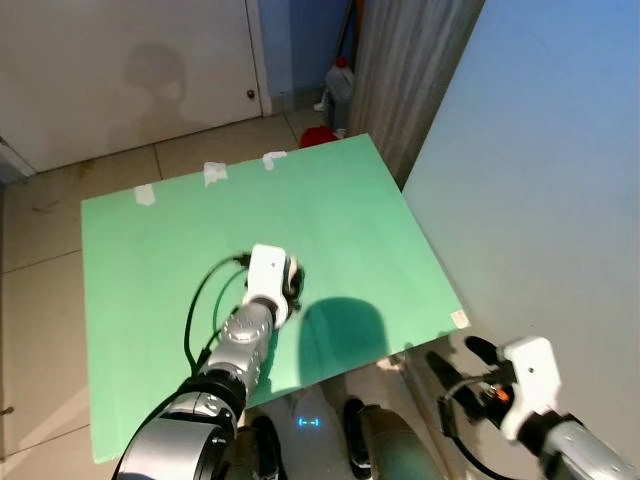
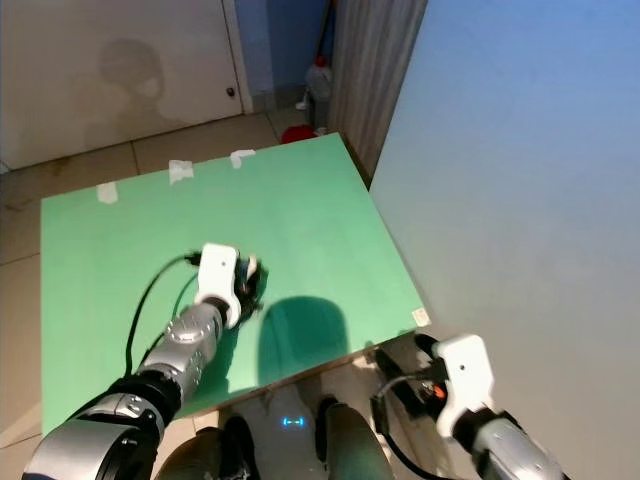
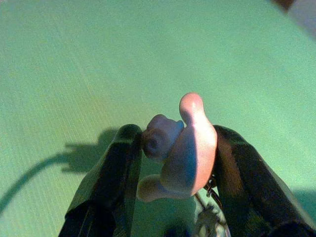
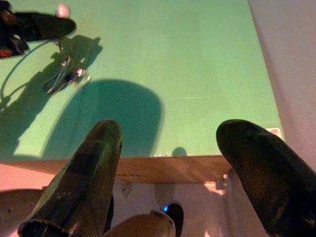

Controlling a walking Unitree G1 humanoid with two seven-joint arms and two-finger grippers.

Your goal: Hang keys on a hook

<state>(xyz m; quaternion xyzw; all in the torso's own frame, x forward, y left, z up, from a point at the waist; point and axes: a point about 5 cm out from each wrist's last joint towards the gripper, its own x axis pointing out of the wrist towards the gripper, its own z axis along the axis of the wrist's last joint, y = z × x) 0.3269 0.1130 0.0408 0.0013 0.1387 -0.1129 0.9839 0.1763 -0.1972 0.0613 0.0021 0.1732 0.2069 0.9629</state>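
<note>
The bench [image 1: 350,200] is plain green, with white tape scraps [image 1: 214,173] along its far edge. The left hand [image 3: 173,163] has black fingers on a pink and lilac charm [image 3: 182,148]. The right hand [image 4: 173,163] is black too. The floor [image 1: 40,220] is beige tile.

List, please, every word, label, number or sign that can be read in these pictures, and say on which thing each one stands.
No text can be read.
Small pale sticker at the corner of the flat green table top: too small to read.
White tape pieces at its far edge: blank.
Pink rubbery keychain figure held in the left claw: no lettering.
</note>
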